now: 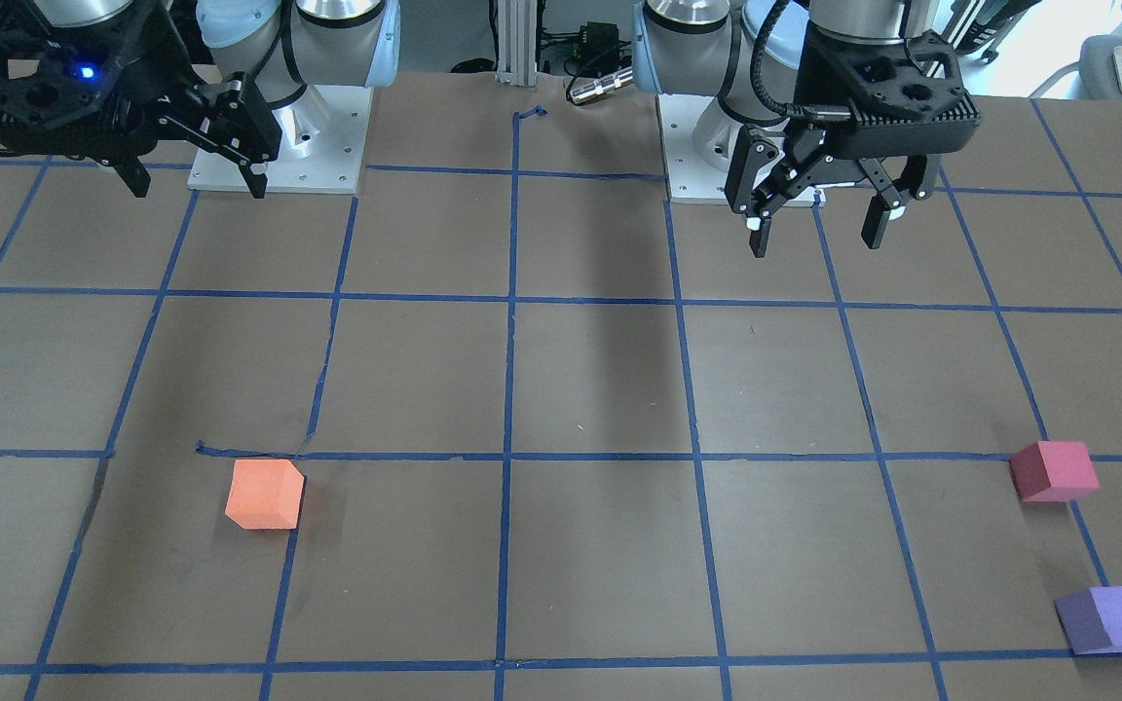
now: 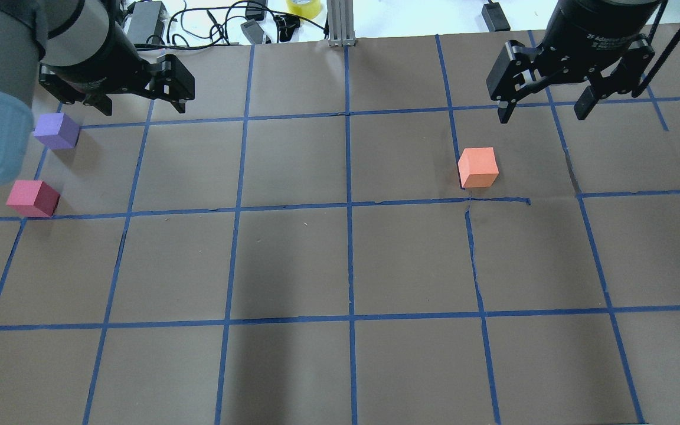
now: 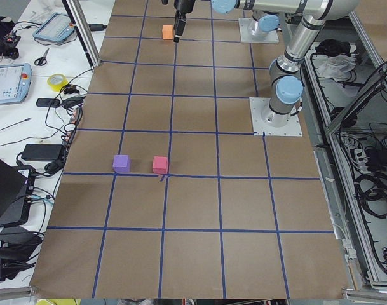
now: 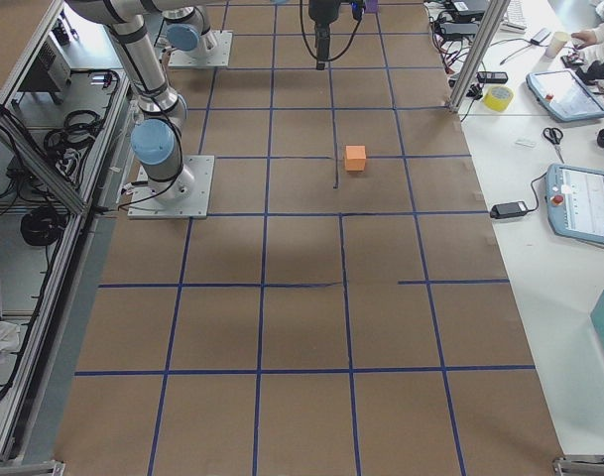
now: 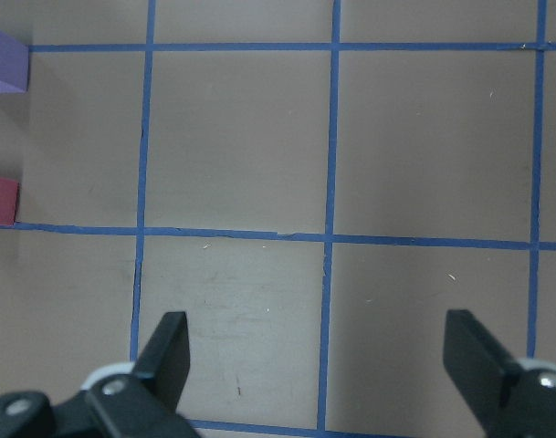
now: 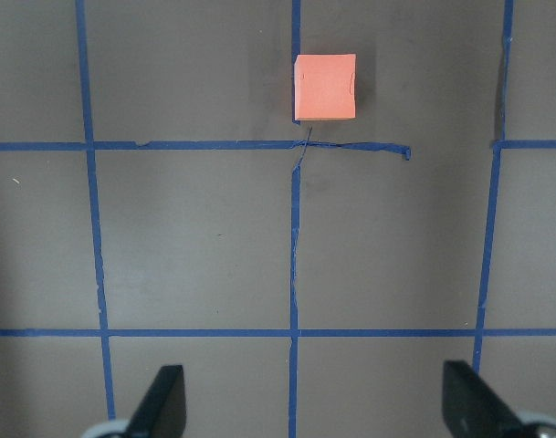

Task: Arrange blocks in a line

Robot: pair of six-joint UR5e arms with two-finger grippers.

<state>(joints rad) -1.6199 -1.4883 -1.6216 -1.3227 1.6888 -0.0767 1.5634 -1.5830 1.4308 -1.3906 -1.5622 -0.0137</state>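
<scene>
Orange block (image 1: pixel 266 494), red block (image 1: pixel 1054 471), purple block (image 1: pixel 1107 619): matte, foam-like.

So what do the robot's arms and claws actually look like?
The left arm and right arm are silver-grey tubes with pale blue joint caps. The left claw and right claw are black with two jointed fingers. A black cable loops along the left wrist; a blue light glows on the right claw's body.

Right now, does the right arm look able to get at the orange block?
Probably yes. The right gripper hangs open and empty, and the orange block lies alone close by, with nothing between them.
</scene>
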